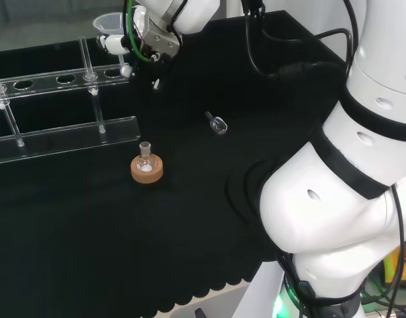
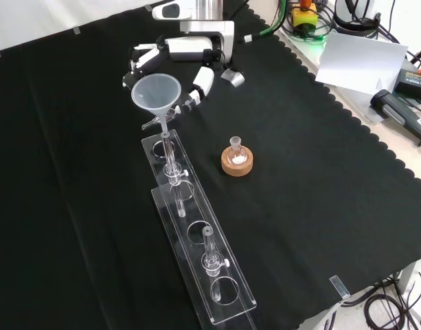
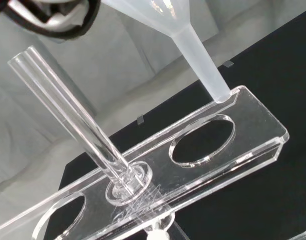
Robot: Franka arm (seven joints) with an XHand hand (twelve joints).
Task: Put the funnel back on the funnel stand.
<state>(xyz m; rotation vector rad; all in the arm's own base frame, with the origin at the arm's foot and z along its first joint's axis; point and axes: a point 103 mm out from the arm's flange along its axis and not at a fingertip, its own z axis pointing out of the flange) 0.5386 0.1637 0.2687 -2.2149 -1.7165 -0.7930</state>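
the black and white robot hand (image 2: 170,60) has its fingers curled round the translucent white plastic funnel (image 2: 156,93), holding it upright above the end of the clear acrylic funnel stand (image 2: 217,292). in the wrist view the funnel's stem tip sits just beside the stand's end hole (image 3: 202,140).

The head view looks from behind and above the arm's base, over the white arm links (image 1: 335,199) filling its right side, across the worktop (image 1: 189,218) toward its far edge. The front view faces about a quarter turn away, from high up, looking down on the whole cloth with the hand (image 2: 172,58) entering from the top. Both share the clear funnel stand (image 2: 196,237) and the cork ring (image 2: 236,163). The wrist view sits very close, looking past the funnel (image 3: 192,40) at the stand's end hole.
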